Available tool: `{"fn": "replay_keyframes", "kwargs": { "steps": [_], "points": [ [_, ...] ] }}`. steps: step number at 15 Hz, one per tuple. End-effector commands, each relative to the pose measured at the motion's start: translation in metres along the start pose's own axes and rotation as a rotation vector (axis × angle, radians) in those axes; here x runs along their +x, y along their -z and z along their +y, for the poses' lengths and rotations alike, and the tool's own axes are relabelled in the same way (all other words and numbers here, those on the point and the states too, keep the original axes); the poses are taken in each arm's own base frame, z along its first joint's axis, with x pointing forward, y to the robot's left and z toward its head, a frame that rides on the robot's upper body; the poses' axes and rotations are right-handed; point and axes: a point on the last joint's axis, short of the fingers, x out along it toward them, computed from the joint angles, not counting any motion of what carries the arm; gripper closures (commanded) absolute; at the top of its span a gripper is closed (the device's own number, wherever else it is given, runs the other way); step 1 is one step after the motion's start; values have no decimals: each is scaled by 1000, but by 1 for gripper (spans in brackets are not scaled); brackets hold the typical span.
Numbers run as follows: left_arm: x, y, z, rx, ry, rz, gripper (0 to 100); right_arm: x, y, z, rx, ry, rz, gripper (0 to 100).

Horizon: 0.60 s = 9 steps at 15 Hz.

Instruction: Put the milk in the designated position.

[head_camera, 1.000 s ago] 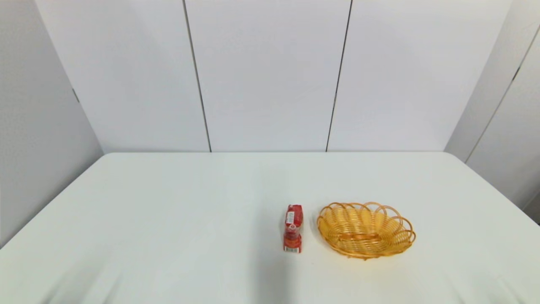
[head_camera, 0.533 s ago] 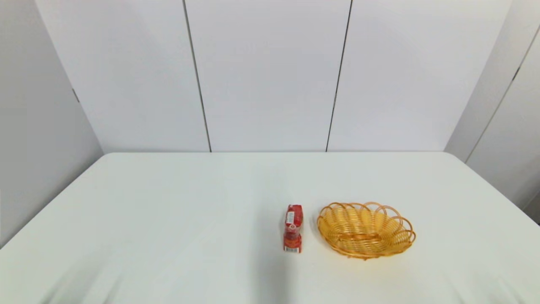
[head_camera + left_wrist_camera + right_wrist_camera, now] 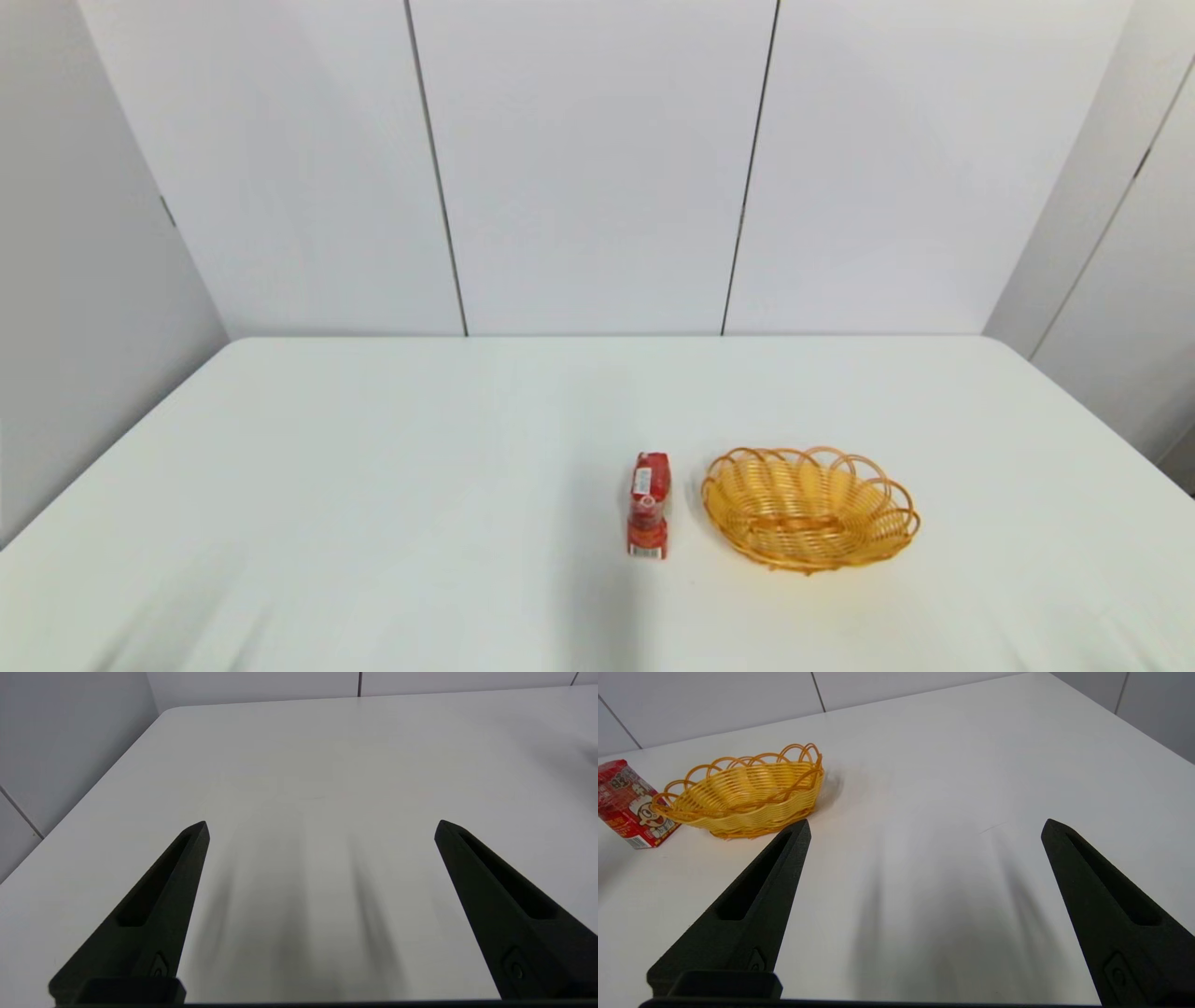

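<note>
Both arms outside head view. Left gripper (image 3: 321, 828) and right gripper (image 3: 926, 828): finger bases cut by picture edge in their wrist views. Milk (image 3: 629, 805): left edge cut by frame in right wrist view, near corner hidden behind basket (image 3: 742, 795) rim. Print on milk (image 3: 648, 505) too small to read in head view.

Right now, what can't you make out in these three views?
- Head view: both arms lie outside it; the milk carton's print is too small to read.
- Right wrist view: the carton is partly hidden by the woven basket; the right gripper, open, is cut off below.
- Left wrist view: only table and the open left gripper; carton and basket fall outside.
</note>
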Motion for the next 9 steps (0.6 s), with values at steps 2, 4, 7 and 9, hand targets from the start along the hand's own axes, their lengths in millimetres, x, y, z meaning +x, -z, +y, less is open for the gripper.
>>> {"fn": "replay_keyframes", "kwargs": {
  "steps": [2,4,7,9],
  "points": [
    [0,0,0,0,0,1,0,0,0,0,51,10,-2,0],
    [0,0,0,0,0,3,0,0,0,0,51,10,-2,0],
    [0,0,0,0,0,1,0,0,0,0,50,10,-3,0],
    [0,0,0,-1,0,1,0,0,0,0,50,10,-3,0]
  ]
}}
